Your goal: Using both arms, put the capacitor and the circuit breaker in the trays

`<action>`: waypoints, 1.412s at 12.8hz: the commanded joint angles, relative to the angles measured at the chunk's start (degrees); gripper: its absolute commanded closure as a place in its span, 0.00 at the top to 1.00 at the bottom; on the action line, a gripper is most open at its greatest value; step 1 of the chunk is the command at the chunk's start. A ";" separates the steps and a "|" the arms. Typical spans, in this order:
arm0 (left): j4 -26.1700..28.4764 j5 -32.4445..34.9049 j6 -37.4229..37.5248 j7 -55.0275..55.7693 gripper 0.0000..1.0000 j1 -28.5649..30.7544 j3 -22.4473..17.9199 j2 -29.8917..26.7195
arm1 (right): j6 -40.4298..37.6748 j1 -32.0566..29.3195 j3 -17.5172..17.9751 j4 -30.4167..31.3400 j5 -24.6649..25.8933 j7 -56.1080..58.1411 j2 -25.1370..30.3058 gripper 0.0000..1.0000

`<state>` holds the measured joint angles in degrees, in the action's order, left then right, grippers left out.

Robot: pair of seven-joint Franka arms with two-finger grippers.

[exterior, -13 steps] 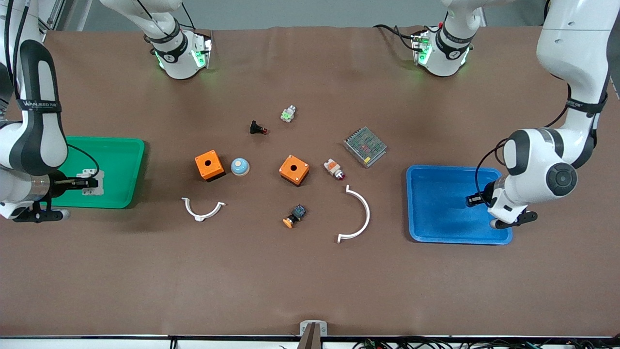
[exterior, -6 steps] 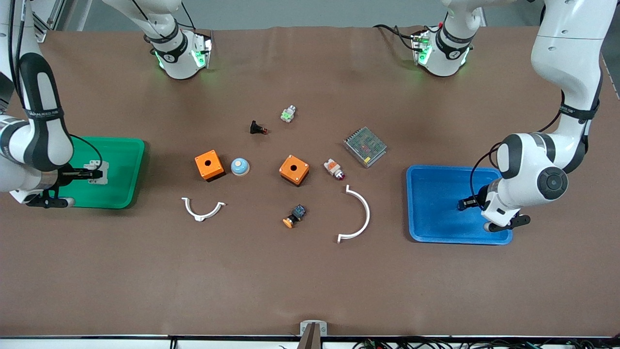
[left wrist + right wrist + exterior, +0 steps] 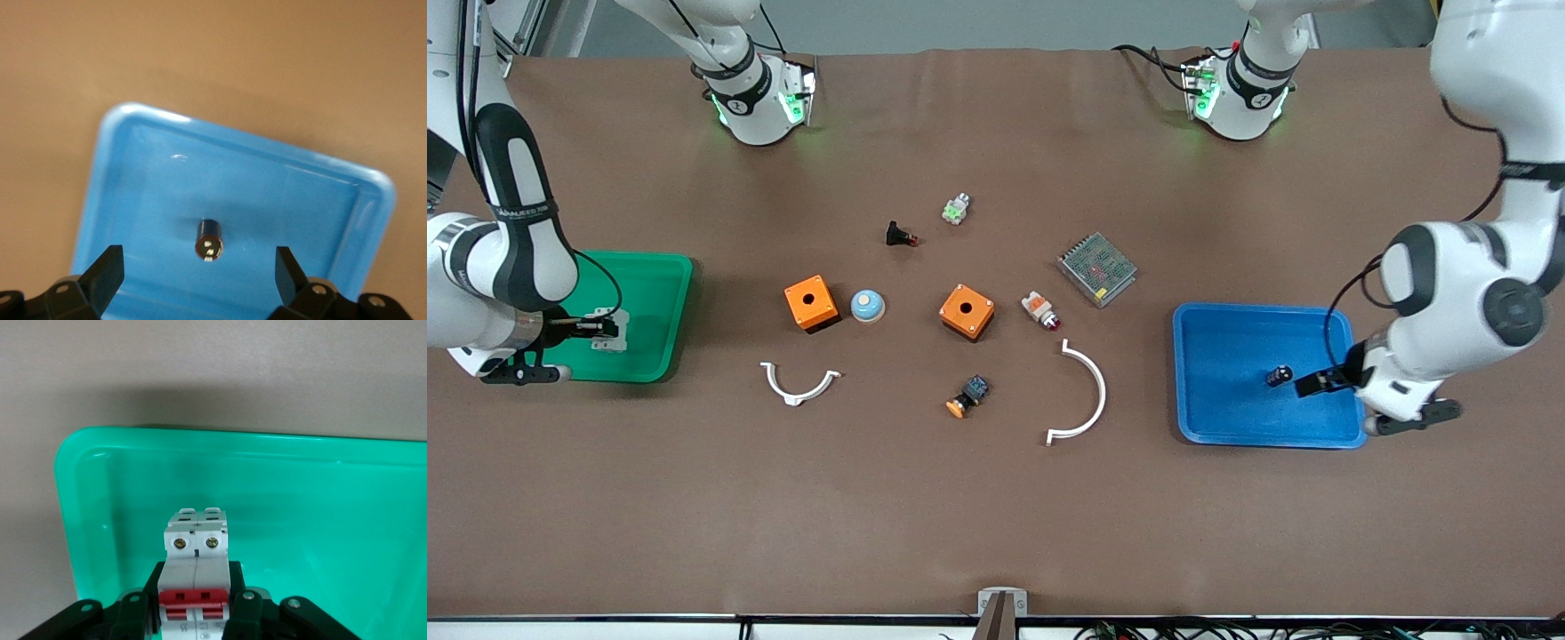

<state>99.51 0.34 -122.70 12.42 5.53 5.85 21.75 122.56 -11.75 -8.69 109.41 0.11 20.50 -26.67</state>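
The capacitor (image 3: 1279,375), a tiny black cylinder with a silvery end, lies on its side in the blue tray (image 3: 1227,418). My left gripper (image 3: 1316,384) is open and empty well above it, over the tray's end toward the left arm. In the left wrist view the capacitor (image 3: 209,240) lies apart from my left gripper (image 3: 198,277), between the spread fingers (image 3: 107,273). My right gripper (image 3: 600,326) is shut on the grey-white circuit breaker (image 3: 611,317) over the green tray (image 3: 654,267). In the right wrist view the breaker (image 3: 195,553) with its red levers sits between the shut jaws above the tray (image 3: 320,520).
In the middle of the table lie two orange boxes (image 3: 811,302) (image 3: 967,311), a blue-white dome (image 3: 867,306), two white arcs (image 3: 799,386) (image 3: 1089,396), a mesh-topped power supply (image 3: 1097,268), an orange-capped button (image 3: 967,396), a white-orange part (image 3: 1040,310), a black red-tipped piece (image 3: 900,236) and a small green-white part (image 3: 956,210).
My left gripper has opened, let go of the capacitor in the blue tray and drawn back toward the left arm's end. My right gripper has come down with the breaker.
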 commanded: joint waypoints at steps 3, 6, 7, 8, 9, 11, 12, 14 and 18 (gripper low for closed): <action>-9.33 0.54 19.40 -3.36 1.00 1.06 0.13 -9.95 | 1.37 -2.31 1.04 0.37 1.03 1.39 -1.36 0.79; -9.60 0.54 25.57 -4.77 1.00 1.06 0.57 -16.89 | -3.88 -0.39 1.39 -1.55 0.59 0.60 2.66 1.00; -9.51 0.45 27.41 -5.30 1.00 0.98 0.66 -18.83 | -8.08 1.36 1.48 -4.18 0.33 -0.54 4.16 1.00; -9.51 0.45 29.00 -5.57 1.00 0.71 0.83 -20.06 | -11.61 2.95 1.48 -7.51 0.15 -0.98 4.96 1.00; -9.34 0.37 30.06 -5.74 1.00 0.71 1.62 -21.29 | -13.73 4.53 1.57 -10.94 -0.11 -1.42 5.05 1.00; -8.99 -0.16 31.91 -7.41 1.00 0.80 2.41 -23.58 | -17.43 9.27 1.48 -18.32 -0.29 -4.92 5.05 1.00; -8.81 -0.25 32.26 -7.41 1.00 -0.07 2.41 -24.29 | -19.36 10.77 1.57 -21.22 -0.90 -6.16 5.05 1.00; -8.11 -0.25 34.63 -7.15 1.00 -1.92 1.63 -26.04 | -25.40 14.54 1.48 -27.11 -5.28 -10.45 5.40 1.00; -8.37 -0.25 35.08 -7.50 1.00 -1.49 1.71 -26.49 | -31.33 16.76 1.22 -31.96 -4.51 -16.98 9.36 1.00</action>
<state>90.18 0.33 -87.66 6.42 3.83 7.88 -3.61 92.54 4.89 -6.82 79.56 -4.25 4.65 -18.60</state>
